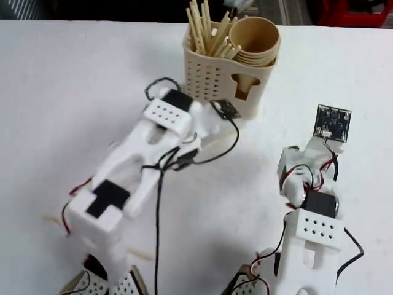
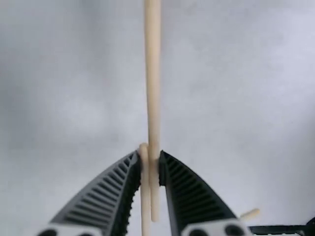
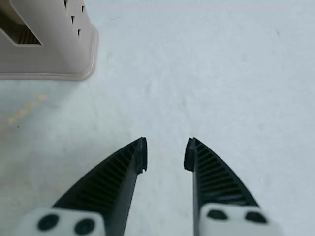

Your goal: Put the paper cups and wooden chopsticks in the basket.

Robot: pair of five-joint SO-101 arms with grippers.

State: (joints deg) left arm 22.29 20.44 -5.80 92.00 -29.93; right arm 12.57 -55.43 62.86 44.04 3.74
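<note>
Our left fingers [image 2: 132, 169] are closed almost fully, pinching two wooden chopsticks [image 2: 152, 73] side by side between their ribbed inner faces. One stick runs straight out past the fingertips over the white worktop [image 2: 64, 88], while the other's end reaches only to the tips. Back behind the tips and off to one side, the end of a loose chopstick [image 2: 250, 214] lies on the worktop. Our right fingers [image 3: 139, 156] stand apart with an open gap between the tips and grip nothing, and we see the worktop between them and ahead. Farther ahead of them, off to one side, sits a lower corner of the basket [image 3: 54, 54], not touching the fingers. In the high view the left arm [image 1: 153, 144] is extended with its front end near the foot of the basket, and the right arm [image 1: 307, 196] sits well apart from it. Beyond both arms the basket stands upright, holding a bundle of chopsticks [image 1: 206, 31] just beside the stacked paper cups [image 1: 255, 40].
</note>
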